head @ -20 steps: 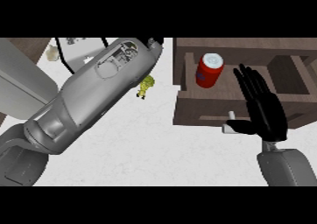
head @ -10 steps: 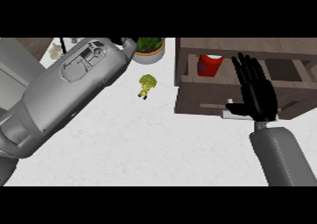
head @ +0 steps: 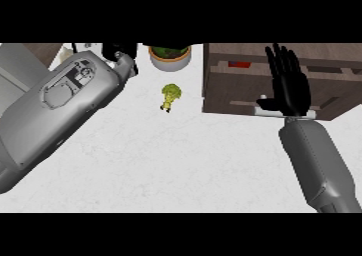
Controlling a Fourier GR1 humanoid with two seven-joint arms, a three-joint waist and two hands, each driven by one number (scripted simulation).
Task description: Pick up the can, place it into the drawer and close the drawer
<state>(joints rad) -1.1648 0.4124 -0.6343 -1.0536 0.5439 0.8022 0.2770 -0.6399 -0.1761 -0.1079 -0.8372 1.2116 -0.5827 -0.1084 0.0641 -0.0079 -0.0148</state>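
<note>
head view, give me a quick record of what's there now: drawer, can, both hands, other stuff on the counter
drawer: dark wood, nearly shut, only a narrow gap open at its top
can: red, just a sliver visible in that gap
right hand: open, fingers straight, laid flat over the drawer front
left hand: at the top edge, mostly hidden behind its forearm
counter: white
small green object: left of the drawer
potted plant: top centre

white counter [head: 176,165], potted plant [head: 170,56]

Kitchen; white counter [head: 176,165], wooden drawer [head: 236,87]
</note>
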